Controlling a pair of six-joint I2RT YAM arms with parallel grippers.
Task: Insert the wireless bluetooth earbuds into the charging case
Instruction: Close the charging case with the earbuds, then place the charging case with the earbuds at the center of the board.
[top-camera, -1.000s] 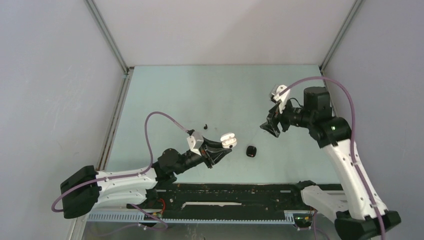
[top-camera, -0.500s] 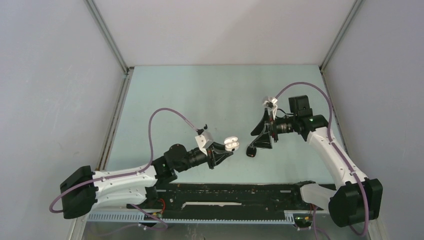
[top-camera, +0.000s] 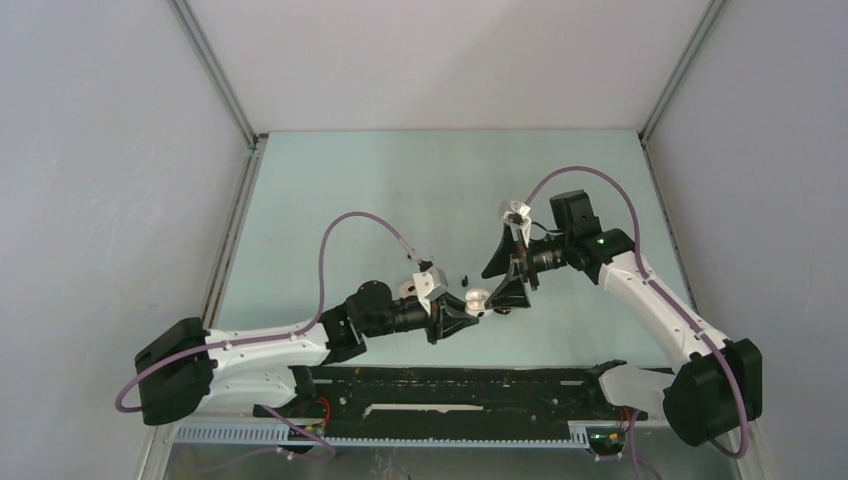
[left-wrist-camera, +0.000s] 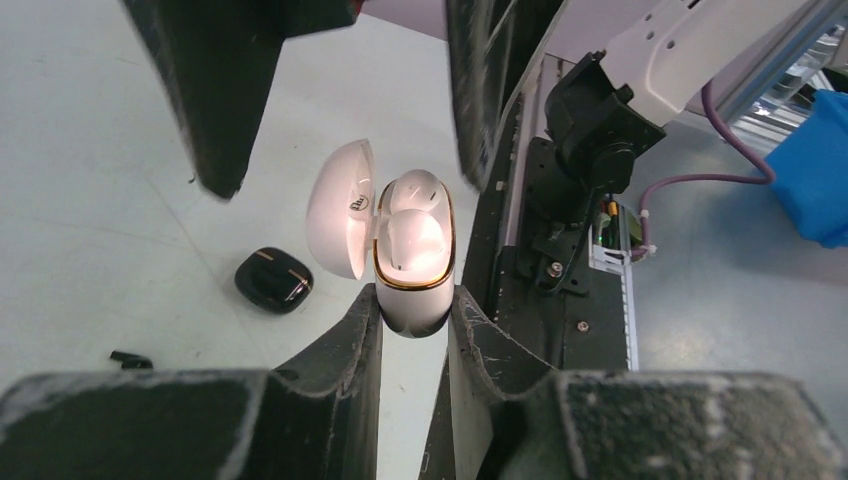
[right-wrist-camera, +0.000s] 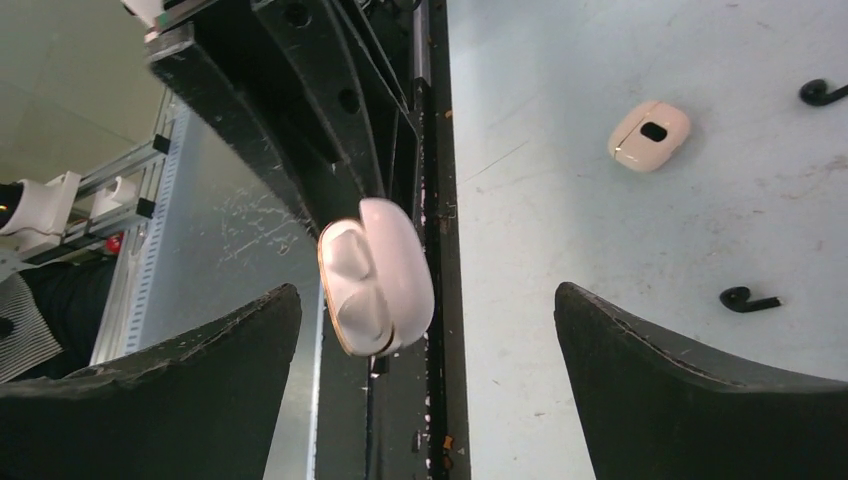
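Two arms: fingertips nearly meeting over the middle of the surface (top-camera: 420, 180)
Edges: grey walls on the left, back and right; a black rail (top-camera: 450, 385) runs along the near side
Open room: a broad stretch of pale green surface lies between the fingers and the far wall
Left fingers (left-wrist-camera: 340, 380): narrow, clamped on the lower body of the white charging case (left-wrist-camera: 410, 290), whose lid (left-wrist-camera: 340, 205) stands open
Earbuds (left-wrist-camera: 412, 235): two white ones sit in the held case; black earbuds (right-wrist-camera: 748, 298) lie loose on the surface
Right fingers (right-wrist-camera: 160, 370): spread wide, one on either side of the case, apart from it
Black case (left-wrist-camera: 273, 280): closed, on the surface near the held case
Left arm: low, stretched from the near left corner toward the centre
Right arm: bent at the elbow, reaching in from the near right, fingers pointed sideways at the case
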